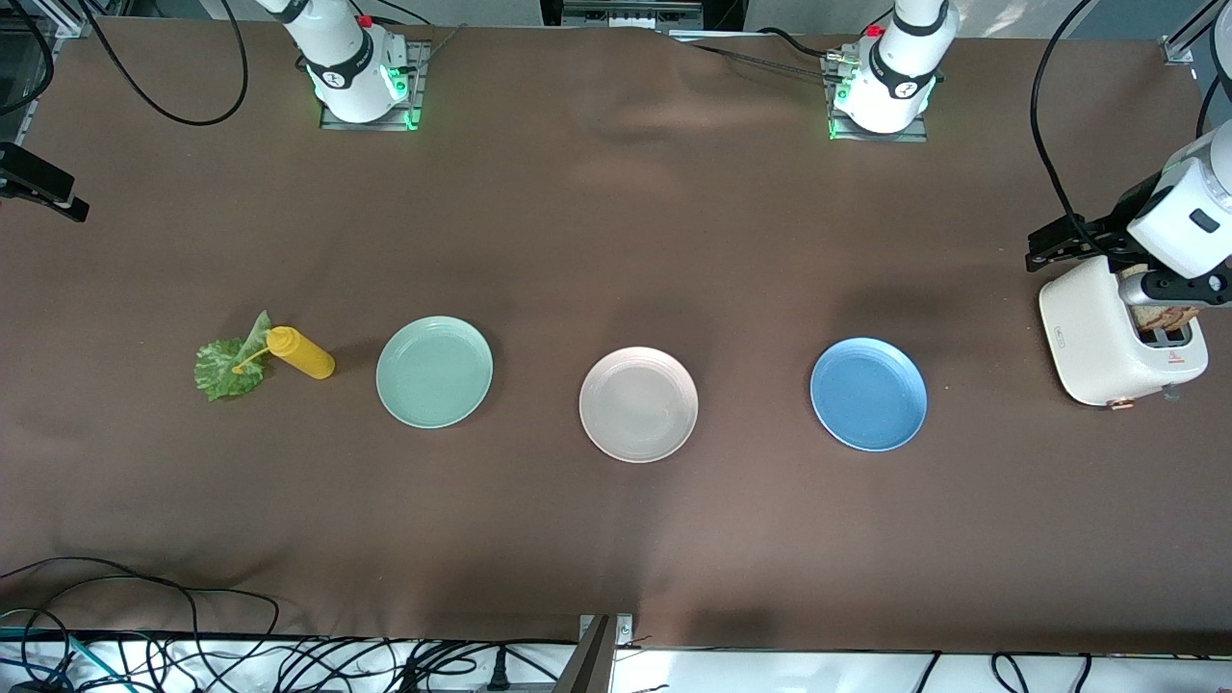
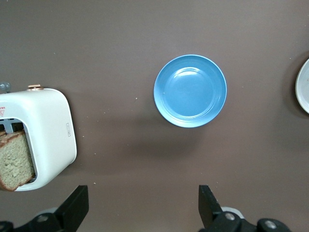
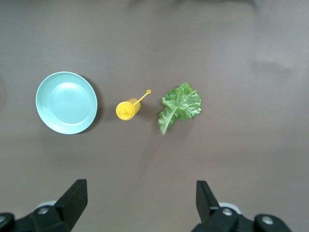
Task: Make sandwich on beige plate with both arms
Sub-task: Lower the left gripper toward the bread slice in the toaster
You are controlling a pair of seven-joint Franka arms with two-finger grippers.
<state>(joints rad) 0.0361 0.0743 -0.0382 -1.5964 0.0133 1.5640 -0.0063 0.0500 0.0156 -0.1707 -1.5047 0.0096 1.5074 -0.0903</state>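
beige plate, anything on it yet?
Empty. The beige plate shows only its bare surface in the front view; the bread is in the toaster.

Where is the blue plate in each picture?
Front view: the blue plate lies on the table toward the left arm's end, between the beige plate and the white toaster.
Left wrist view: it shows in the middle.
Right wrist view: not in it.
Shared landmark: the toaster, which shows in the front and left wrist views.

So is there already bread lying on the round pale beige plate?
No, the round pale beige plate is bare; the brown bread slices sit in the white toaster.
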